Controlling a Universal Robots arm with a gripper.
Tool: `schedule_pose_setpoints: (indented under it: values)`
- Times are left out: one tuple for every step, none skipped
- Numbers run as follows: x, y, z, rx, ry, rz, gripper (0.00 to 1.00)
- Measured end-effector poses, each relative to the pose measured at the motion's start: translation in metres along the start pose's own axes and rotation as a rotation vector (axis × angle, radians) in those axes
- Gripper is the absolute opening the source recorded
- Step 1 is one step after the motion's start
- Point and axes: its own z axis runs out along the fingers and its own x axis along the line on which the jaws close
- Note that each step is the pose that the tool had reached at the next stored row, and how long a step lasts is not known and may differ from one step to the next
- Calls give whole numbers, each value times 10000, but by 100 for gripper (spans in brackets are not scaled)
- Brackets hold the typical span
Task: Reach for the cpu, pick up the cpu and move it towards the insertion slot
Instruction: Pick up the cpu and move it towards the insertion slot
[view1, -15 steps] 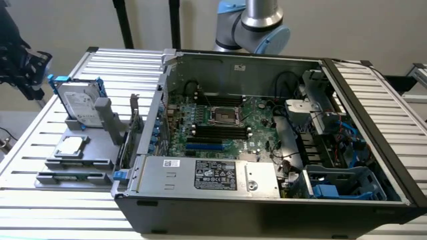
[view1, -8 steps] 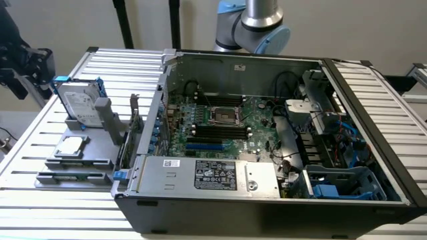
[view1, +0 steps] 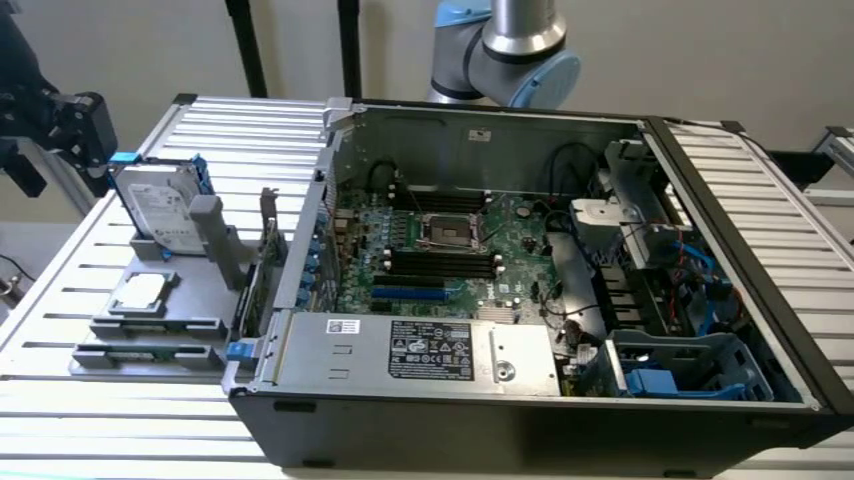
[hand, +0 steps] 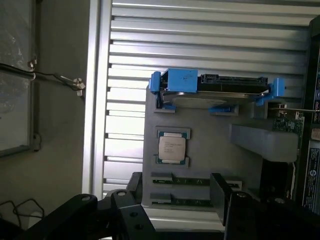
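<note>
The cpu (view1: 143, 292) lies flat, silvery top up, in its recess on a grey holder block (view1: 200, 300) left of the computer case; it is also in the wrist view (hand: 172, 146). The insertion slot (view1: 449, 230), a shiny square frame with a dark centre, sits on the motherboard inside the open case. My gripper (hand: 175, 200) hangs well above the holder, short of the cpu, its dark fingers (hand: 135, 187) spread apart with nothing between them. Its dark body (view1: 54, 120) shows at the exterior view's left edge.
A silver hard drive with blue brackets (view1: 158, 205) stands upright behind the cpu on the holder. Memory sticks (view1: 147, 352) lie in front of it. The case wall (view1: 314, 240) rises between holder and motherboard. The slatted table (view1: 80, 250) ends at the exterior view's left.
</note>
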Motion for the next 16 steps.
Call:
schedule_pose_setpoints:
  values:
    - [0,0,0,0,0,0,65]
    - [0,0,0,-1,0,0,65]
    - [0,0,0,0,0,0,65]
    - [0,0,0,-1,0,0,65]
    - [0,0,0,0,0,0,65]
    - [0,0,0,0,0,0,65]
    - [0,0,0,0,0,0,65]
    - [0,0,0,0,0,0,65]
    - [0,0,0,0,0,0,65]
    - [0,0,3,0,1,0,65]
    - [0,-1,18,0,-1,0,65]
    - [-1,-1,35,0,0,0,65]
    - [-1,-2,53,0,0,-2,65]
    - [0,-3,72,-1,-1,-12,65]
    - [-1,-4,90,0,0,-28,65]
    - [-1,-5,107,0,3,-45,65]
